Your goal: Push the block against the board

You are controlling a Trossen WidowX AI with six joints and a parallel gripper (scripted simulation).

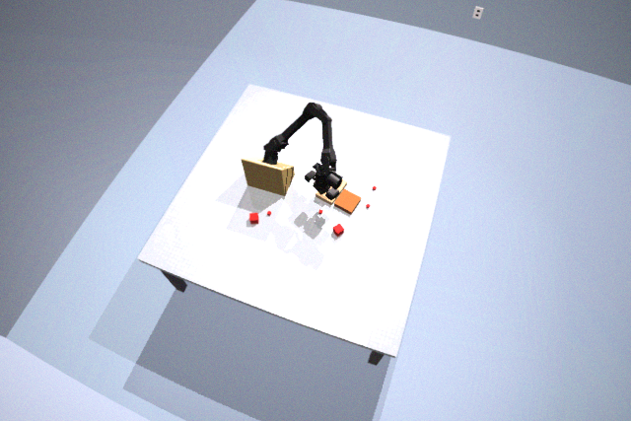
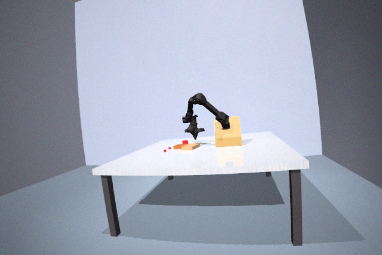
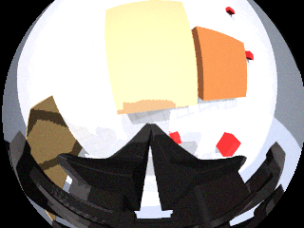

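The orange square block lies flat beside the pale wooden board. One side of the block runs along a side of the board, very close; the wrist view shows a thin dark orange side face there, and I cannot tell if the whole side touches. Their near edges look roughly even in the wrist view, with the board's corner reaching slightly nearer. My gripper is shut and empty. It hangs above the table, near the board's near edge, touching neither part.
A tall wooden box stands by the arm's base. A red cube and a small red piece lie near the parts. Another red cube and several small red pieces lie farther out.
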